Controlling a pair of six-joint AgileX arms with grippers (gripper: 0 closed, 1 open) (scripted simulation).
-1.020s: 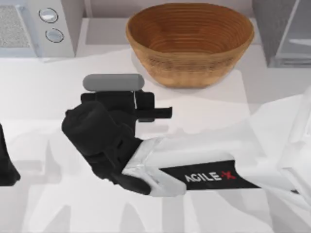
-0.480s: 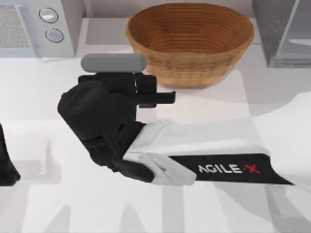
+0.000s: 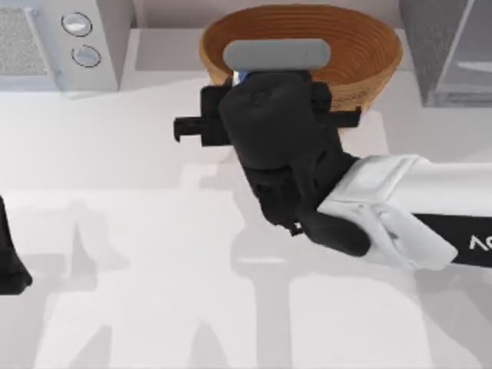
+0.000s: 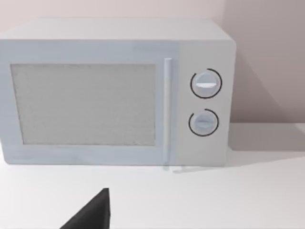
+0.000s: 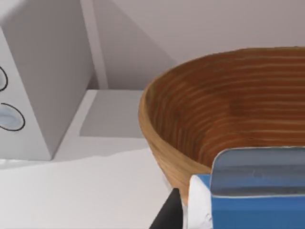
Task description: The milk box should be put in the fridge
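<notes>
since the earlier frames, your right arm has swung from the table's left-centre toward the far middle, and its black two-finger right gripper (image 3: 265,77) now sits over the near rim of the brown woven oval basket (image 3: 361,38). the gripper is closed on the small blue carton with a grey top, the milk box (image 5: 257,198); from above you see just a sliver of blue (image 3: 240,76) under the wrist's grey camera bar. in the right wrist view the carton sits at the basket's near wall (image 5: 190,124), with one dark finger (image 5: 167,214) beside its white edge. the large fridge with dark grey speckled walls (image 3: 427,46) stands at the table's far right, well apart from the carton. the pale grey box with two round dials (image 4: 205,100) stands at the far left. your left arm (image 3: 9,257) is parked at the left edge; you cannot tell its finger state.
</notes>
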